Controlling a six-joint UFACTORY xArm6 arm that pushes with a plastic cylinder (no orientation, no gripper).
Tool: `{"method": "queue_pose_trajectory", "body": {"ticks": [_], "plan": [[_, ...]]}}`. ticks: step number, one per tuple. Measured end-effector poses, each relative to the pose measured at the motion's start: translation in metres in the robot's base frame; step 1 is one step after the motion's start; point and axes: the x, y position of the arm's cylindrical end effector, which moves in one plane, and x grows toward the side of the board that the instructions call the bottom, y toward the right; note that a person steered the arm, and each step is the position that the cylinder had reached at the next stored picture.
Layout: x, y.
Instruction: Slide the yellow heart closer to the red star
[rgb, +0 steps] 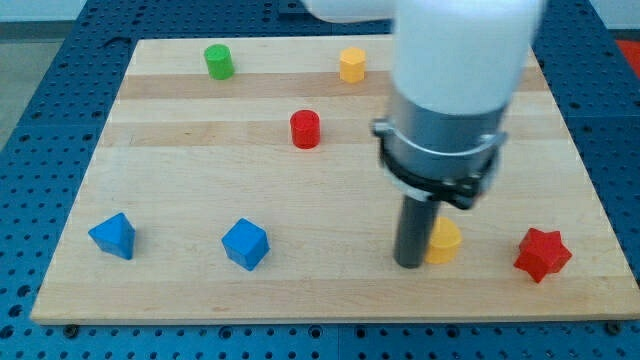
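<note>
While we look across the wooden board (200, 290) in the camera view, our arm (455, 80) hangs over its right half, and my tip (409, 264) rests touching the left side of the yellow heart (445, 241) near the view's bottom. We carry only this bare rod, clamping nothing. Just right of the heart, apart from it, sits the red star (542, 253). We also see a red cylinder (305, 129) near the middle.

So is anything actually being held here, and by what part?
Nothing is held. My tip has no gripper; it stands against the view's left side of the yellow heart, with the red star further right.
</note>
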Motion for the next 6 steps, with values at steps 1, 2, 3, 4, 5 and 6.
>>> {"method": "queue_pose_trajectory", "body": {"ticks": [1, 2, 3, 4, 5, 6], "plan": [[0.009, 0.022], [0.007, 0.025], [-0.002, 0.025], [-0.004, 0.025], [-0.017, 0.027], [-0.022, 0.051]]}}
